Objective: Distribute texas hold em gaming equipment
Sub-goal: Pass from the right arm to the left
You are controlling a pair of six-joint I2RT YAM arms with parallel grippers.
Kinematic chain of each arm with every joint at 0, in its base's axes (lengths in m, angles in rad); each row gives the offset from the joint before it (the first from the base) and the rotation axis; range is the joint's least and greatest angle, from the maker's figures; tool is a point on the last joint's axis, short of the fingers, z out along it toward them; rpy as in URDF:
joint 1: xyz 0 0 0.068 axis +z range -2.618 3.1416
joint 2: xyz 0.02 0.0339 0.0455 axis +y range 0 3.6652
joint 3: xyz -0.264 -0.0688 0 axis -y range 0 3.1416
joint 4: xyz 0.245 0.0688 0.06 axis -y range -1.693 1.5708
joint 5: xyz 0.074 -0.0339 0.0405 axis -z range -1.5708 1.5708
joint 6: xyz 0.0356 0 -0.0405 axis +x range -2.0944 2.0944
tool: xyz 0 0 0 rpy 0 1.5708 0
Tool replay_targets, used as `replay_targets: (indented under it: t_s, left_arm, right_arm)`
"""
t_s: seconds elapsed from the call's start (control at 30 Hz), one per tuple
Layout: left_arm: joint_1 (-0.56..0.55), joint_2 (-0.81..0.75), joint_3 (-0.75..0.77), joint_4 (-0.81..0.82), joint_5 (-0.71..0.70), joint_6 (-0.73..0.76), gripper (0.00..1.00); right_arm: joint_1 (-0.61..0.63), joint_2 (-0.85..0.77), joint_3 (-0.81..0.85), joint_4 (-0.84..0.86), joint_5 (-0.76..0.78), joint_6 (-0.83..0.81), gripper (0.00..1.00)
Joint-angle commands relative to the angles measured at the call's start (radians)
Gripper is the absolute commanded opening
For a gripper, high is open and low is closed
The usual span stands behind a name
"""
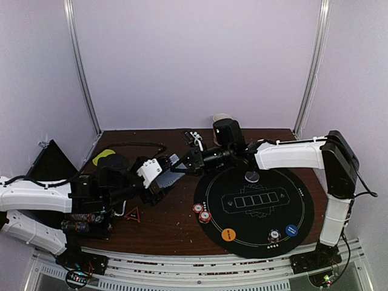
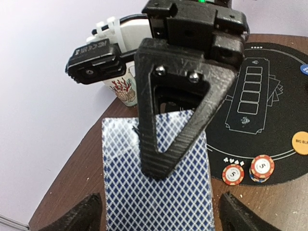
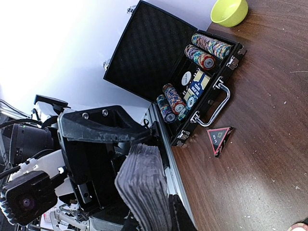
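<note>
Playing cards (image 1: 171, 176) form a deck held above the brown table (image 1: 163, 230), just left of the round black poker mat (image 1: 303, 200), clamped in the left gripper (image 1: 162, 182). The right gripper (image 1: 185, 162) reaches across to the deck's far end. On the mat lie a clear-grey button (image 1: 252, 176), an orange button (image 1: 228, 234), a blue button (image 1: 291, 230) and a striped chip (image 1: 274, 235); more chips (image 1: 202, 213) sit at its left rim.

From the left wrist, the deck's blue diamond-patterned back faces the camera. The left fingers (image 2: 82, 214) flank its long edges, and one triangular finger (image 2: 163, 144) of the right gripper lies across the top card. Whether that gripper is closed or parted I cannot tell. A patterned white mug (image 2: 126, 89) stands behind.

From the right wrist, the deck shows edge-on. Beyond it, an open black case (image 3: 144, 53) holds rows of chips, a red triangle (image 3: 219, 138) lies beside its handle, and a lime bowl (image 3: 230, 10) sits farther off
</note>
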Motion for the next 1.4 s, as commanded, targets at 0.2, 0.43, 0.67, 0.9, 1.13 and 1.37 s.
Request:
replay_targets:
  t_s: [0.2,0.43,0.67,0.9,1.13,1.37]
  left_arm:
    - [0.082,0.072,0.061,-0.007,0.075,-0.044,0.86]
    - [0.103,0.067,0.057,0.016,0.096,-0.038,0.82]
    - [0.103,0.106,0.074,0.034,0.116,-0.022,0.87]
    - [0.105,0.117,0.090,0.051,0.122,-0.003,0.64]
    - [0.105,0.108,0.109,0.016,0.153,-0.017,0.56]
    - [0.105,0.090,0.125,-0.041,0.166,-0.012,0.55]
  right_arm:
    - [0.006,-0.053,-0.003,-0.006,0.031,-0.002,0.00]
    - [0.008,-0.052,-0.005,-0.004,0.036,-0.003,0.00]
    - [0.011,-0.045,-0.003,0.012,0.037,0.008,0.00]
    - [0.011,-0.038,-0.007,0.014,0.033,0.010,0.00]
    - [0.009,-0.035,0.002,-0.057,0.068,-0.048,0.08]
    - [0.008,-0.050,0.031,-0.169,0.109,-0.145,0.26]
